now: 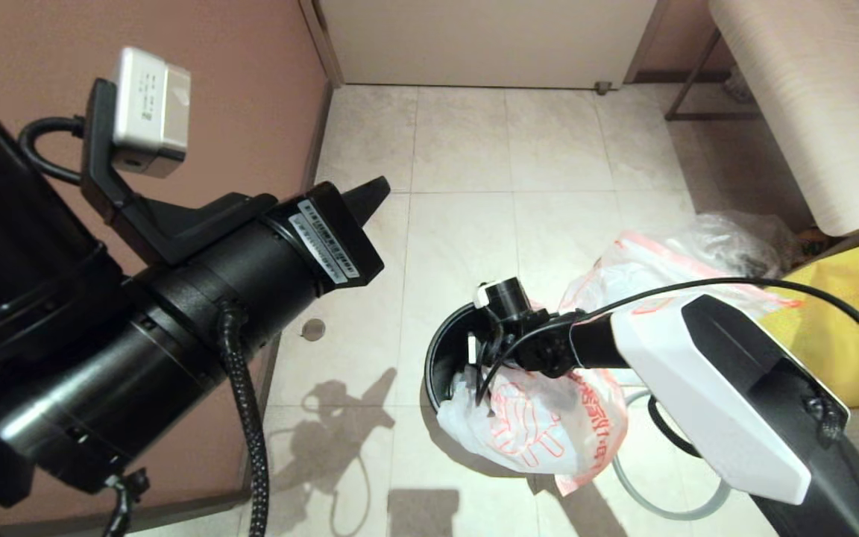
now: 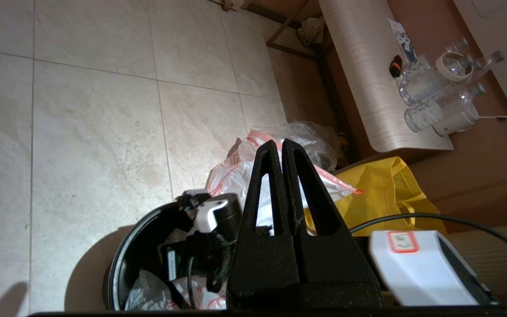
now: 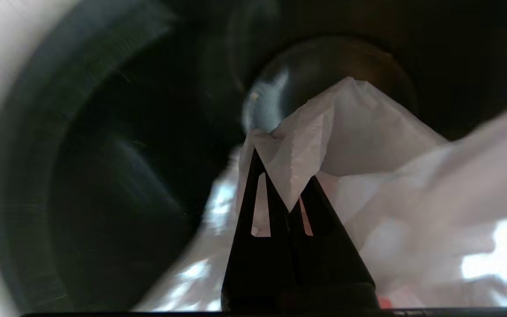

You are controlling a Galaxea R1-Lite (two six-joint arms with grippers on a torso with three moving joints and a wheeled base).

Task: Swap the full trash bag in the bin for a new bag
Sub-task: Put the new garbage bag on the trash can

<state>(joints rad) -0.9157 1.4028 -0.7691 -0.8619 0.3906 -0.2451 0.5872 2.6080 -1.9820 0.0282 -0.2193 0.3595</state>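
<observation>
The black bin [image 1: 435, 350] stands on the tiled floor in the head view. The new bag [image 1: 541, 429], white with a red cartoon, spills out of it over the near rim. My right gripper [image 3: 286, 182] is down inside the bin [image 3: 104, 176], shut on a fold of the new bag [image 3: 324, 136]; in the head view only its wrist shows above the opening. The full trash bag [image 1: 623, 272], with its orange-red hem, lies on the floor just behind the bin. My left gripper [image 1: 371, 192] hangs high to the left, shut and empty [image 2: 278, 144].
A clear crumpled bag [image 1: 735, 235] and a yellow tote [image 1: 847, 321] lie to the right of the full bag. A grey ring [image 1: 653, 507] lies on the floor under my right arm. A pale bench [image 1: 810, 112] carrying bottles [image 2: 434, 97] stands at the far right; a wall runs along the left.
</observation>
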